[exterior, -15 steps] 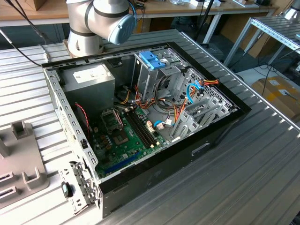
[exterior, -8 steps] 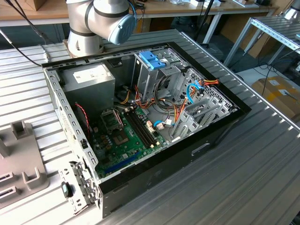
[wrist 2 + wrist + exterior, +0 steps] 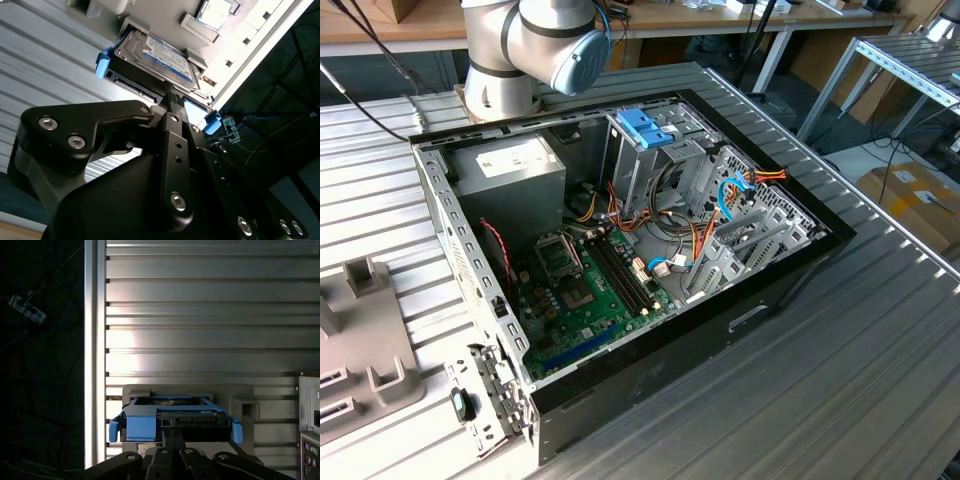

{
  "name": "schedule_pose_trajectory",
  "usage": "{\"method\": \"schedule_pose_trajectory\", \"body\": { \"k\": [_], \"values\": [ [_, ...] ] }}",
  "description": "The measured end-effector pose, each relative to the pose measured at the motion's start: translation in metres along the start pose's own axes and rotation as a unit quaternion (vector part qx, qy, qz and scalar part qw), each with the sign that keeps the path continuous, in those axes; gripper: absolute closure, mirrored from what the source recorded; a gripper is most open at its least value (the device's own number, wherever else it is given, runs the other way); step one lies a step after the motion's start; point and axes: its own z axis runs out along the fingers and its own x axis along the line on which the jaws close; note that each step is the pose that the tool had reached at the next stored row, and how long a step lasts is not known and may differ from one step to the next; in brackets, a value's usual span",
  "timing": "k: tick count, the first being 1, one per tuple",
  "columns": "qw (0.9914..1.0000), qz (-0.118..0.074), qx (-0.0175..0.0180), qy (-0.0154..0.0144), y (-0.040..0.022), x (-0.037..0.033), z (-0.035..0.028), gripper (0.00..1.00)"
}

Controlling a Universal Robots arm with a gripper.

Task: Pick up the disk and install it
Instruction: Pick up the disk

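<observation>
The disk [image 3: 162, 52] is a flat silver drive with a white and blue label. It lies in a blue plastic carrier [image 3: 142, 426] on a grey holder [image 3: 242, 397]. My gripper [image 3: 172, 97] is shut, its two black fingers pressed together. The tips meet the middle of the disk's [image 3: 200, 419] near end, at the connector side. In the first wrist view the gripper [image 3: 172, 432] sits centred in front of the carrier. Whether the tips pinch a thin part of the carrier I cannot tell.
An open computer case [image 3: 790, 290] lies on the ribbed metal table [image 3: 880, 380]. Inside are a green motherboard [image 3: 585, 300], cables, a grey power-supply box [image 3: 510, 165] and a metal cage with a blue top [image 3: 645, 130]. The arm's base [image 3: 505, 60] stands behind it. A grey fixture [image 3: 370, 345] lies at the exterior view's left.
</observation>
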Motion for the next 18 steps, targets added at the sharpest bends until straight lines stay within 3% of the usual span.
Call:
{"method": "schedule_pose_trajectory", "body": {
  "k": [10, 15, 18],
  "values": [
    [0.99998, -0.006, 0.0001, 0.0001, 0.0000, 0.0000, 0.0000, 0.89],
    [0.99959, -0.028, 0.0003, 0.0004, 0.0000, 0.0000, 0.0000, 0.89],
    [0.99889, -0.047, 0.0004, 0.0006, 0.0000, 0.0000, 0.0000, 0.89]
  ]
}}
